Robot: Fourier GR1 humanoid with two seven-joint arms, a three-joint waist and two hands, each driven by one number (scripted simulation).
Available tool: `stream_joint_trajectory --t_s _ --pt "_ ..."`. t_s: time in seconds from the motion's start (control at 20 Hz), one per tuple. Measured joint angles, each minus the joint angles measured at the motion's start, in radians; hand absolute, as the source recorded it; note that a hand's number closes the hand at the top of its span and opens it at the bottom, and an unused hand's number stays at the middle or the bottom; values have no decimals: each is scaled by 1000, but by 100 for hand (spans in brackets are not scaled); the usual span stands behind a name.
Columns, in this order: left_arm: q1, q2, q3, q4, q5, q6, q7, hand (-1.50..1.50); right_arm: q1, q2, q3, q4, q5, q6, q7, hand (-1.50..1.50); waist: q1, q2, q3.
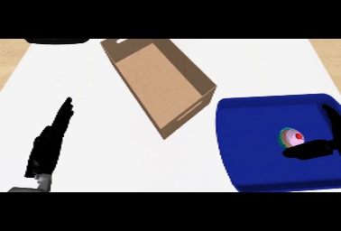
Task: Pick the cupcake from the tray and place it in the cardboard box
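Note:
The cupcake (292, 136), with pale frosting, a red top and a teal wrapper, sits on the blue tray (256, 135) at the right. My right hand (318, 147) comes in from the right edge; its thumb lies just below the cupcake and a finger rises behind it, so the hand brackets it without closing on it. The open cardboard box (160, 83) lies tilted at the top centre, left of the tray. Edge-on at the lower left stands my left hand (50, 142), fingers straight, holding nothing.
The white counter (106, 149) spreads between my left hand and the box. A dark round object (57, 41) peeks in at the top left edge. Wooden floor shows at both upper corners.

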Motion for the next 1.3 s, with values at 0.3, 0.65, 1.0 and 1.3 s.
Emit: stream_joint_trajectory --t_s 0.3,0.65,1.0,1.3 --pt "24 -16 20 -26 -15 -23 1 0 34 51 -23 -3 42 24 1 -150 -2 0 0" --pt "22 -35 55 -20 -39 -53 -2 0 17 114 -67 55 92 57 -21 -150 -2 0 1" --pt "16 -67 84 -16 -71 -77 5 0 14 198 -92 74 179 68 -32 -150 -2 0 1" --pt "-6 -91 114 -12 -95 -100 17 0 20 249 -130 97 224 89 -57 -150 -3 0 1"
